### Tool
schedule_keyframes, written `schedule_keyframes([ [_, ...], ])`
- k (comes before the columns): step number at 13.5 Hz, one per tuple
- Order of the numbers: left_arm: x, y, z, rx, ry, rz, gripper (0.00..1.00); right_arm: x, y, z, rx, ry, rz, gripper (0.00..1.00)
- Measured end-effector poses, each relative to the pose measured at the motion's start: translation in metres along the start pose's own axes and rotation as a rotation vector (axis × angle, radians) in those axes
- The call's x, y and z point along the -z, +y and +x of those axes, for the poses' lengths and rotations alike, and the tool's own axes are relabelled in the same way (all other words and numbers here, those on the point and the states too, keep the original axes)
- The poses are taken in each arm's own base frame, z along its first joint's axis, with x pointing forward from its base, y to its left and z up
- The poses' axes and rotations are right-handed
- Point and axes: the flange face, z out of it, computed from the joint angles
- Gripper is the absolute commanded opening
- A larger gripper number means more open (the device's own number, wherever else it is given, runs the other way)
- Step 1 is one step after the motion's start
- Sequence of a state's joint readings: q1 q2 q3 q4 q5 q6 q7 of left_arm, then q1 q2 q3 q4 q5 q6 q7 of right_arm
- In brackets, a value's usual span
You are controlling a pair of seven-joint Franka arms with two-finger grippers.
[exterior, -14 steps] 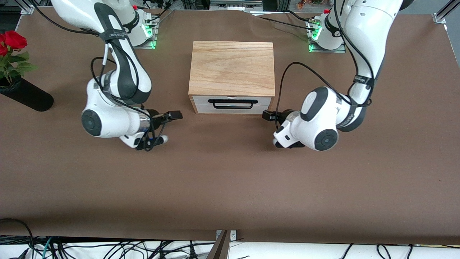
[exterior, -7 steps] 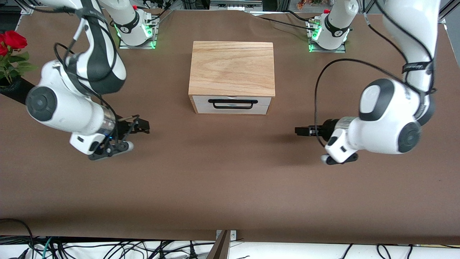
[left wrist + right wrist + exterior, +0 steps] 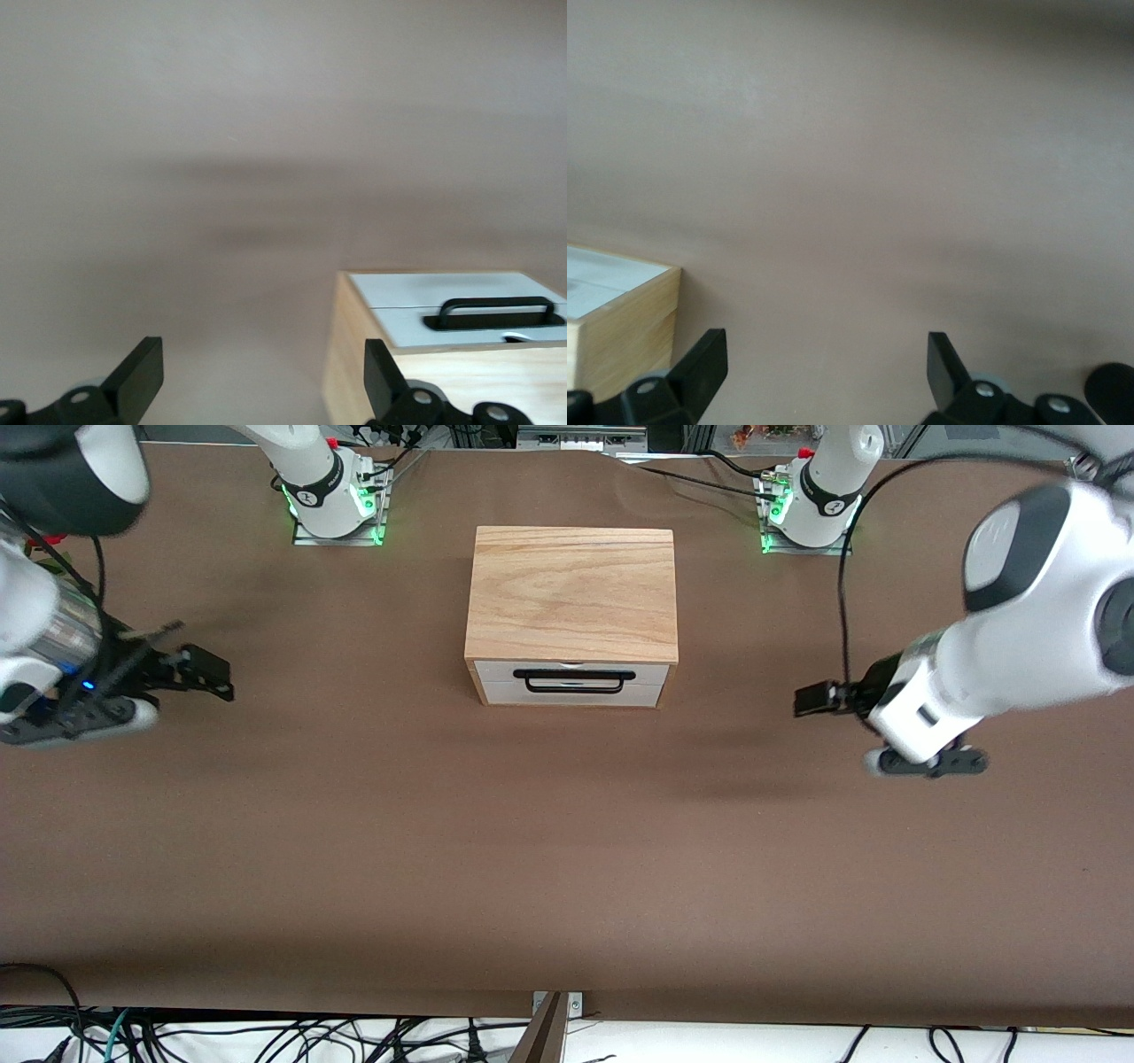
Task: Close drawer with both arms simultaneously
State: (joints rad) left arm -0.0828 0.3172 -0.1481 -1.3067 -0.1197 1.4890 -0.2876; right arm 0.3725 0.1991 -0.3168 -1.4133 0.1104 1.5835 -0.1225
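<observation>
The light oak box [image 3: 571,593] stands mid-table, and the drawer [image 3: 571,691] sits pushed in. Its white front is flush with the box, and the black bar handle [image 3: 574,680] faces the front camera. My left gripper [image 3: 811,698] is open and empty, over bare table toward the left arm's end, well away from the box. My right gripper [image 3: 213,673] is open and empty, over bare table toward the right arm's end. The left wrist view shows the left gripper [image 3: 261,365] open and the drawer front [image 3: 461,310]. The right wrist view shows the right gripper [image 3: 824,359] open and a corner of the box [image 3: 620,314].
The two green-lit arm bases [image 3: 332,496] [image 3: 806,500] stand at the table's back edge. The brown table cover [image 3: 567,850] stretches wide in front of the box. Loose cables [image 3: 266,1036] lie below the table's front edge.
Both arms have swung outward from the drawer front, each toward its own end of the table, and have risen. The drawer and box have not moved.
</observation>
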Motion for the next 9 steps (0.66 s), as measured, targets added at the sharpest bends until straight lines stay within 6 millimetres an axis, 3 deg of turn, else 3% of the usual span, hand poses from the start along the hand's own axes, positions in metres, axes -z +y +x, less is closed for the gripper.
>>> schedule_keyframes([
  [2, 0.037, -0.014, -0.024, 0.019, 0.067, 0.035, 1.00, 0.019, 0.014, -0.020, -0.019, -0.012, 0.017, 1.00],
  [4, 0.061, -0.043, -0.039, 0.068, 0.129, 0.038, 1.00, 0.028, 0.029, -0.041, -0.038, -0.035, 0.031, 1.00],
  [6, 0.063, -0.065, -0.055, 0.104, 0.145, 0.038, 1.00, 0.028, 0.040, -0.063, -0.051, -0.053, 0.025, 1.00],
  [9, 0.049, -0.070, -0.071, 0.060, 0.125, 0.047, 1.00, 0.027, 0.031, -0.076, -0.029, -0.068, -0.015, 1.00],
])
